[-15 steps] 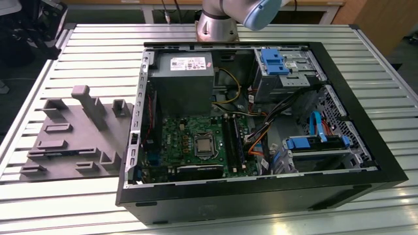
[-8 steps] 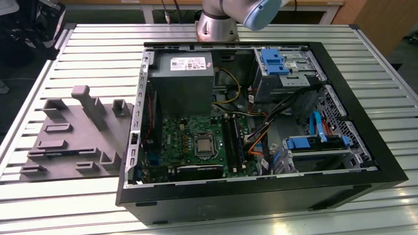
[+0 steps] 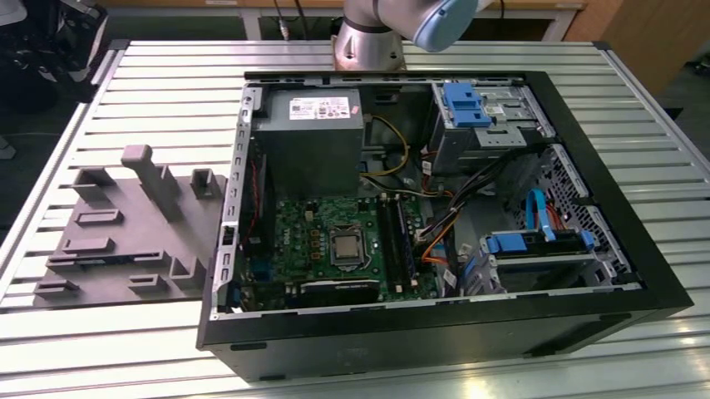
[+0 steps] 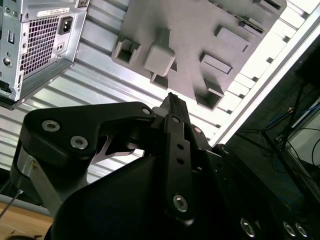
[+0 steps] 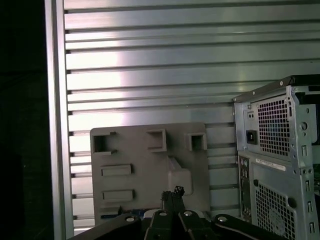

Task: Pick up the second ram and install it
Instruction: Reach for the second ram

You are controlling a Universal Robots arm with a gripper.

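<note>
Gripper is seen in both wrist views, held over the grey tray beside the case. Jaws are closed together, nothing clamped. Where the ram lies cannot be told.

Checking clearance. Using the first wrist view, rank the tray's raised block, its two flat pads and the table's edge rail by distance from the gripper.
1. Raised block: on the grey tray, right behind the gripper.
2. Flat pads: same tray, off toward the rail.
3. Edge rail: beyond the tray's rim, farthest.
</note>
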